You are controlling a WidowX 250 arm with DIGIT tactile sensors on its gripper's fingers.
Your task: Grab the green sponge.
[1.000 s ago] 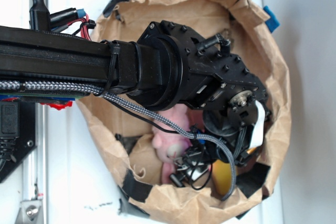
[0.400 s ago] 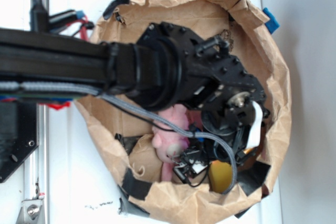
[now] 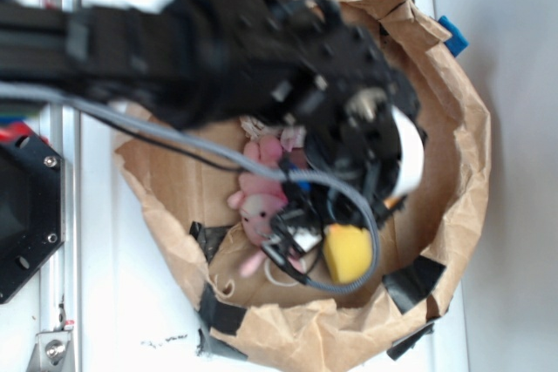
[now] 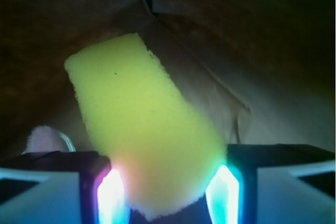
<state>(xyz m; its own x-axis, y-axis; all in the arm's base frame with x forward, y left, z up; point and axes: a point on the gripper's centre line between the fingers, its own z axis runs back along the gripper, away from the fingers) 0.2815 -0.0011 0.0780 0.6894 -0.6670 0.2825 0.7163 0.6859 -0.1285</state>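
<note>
A: Item one, exterior view. What is recorded?

B: A brown paper bag [image 3: 458,172], mouth open, rim crumpled and patched with black tape. Its upper-left half is covered by the blurred black arm [image 3: 218,50]. Open room is seen only along the bag's left side, right wall and lower rim. Inside, a pink plush toy [image 3: 257,202] is listed at lower left, and the green sponge [image 3: 349,252], appearing yellow, near the lower rim just below the gripper [image 3: 327,241].

A: Item two, wrist view?

B: The green sponge [image 4: 144,129] is clamped between the gripper [image 4: 168,190] fingers, tilted up to the left, its upper end free. Brown paper wall is seen behind. A pale pink scrap [image 4: 44,139] is noted at the left edge.
</note>
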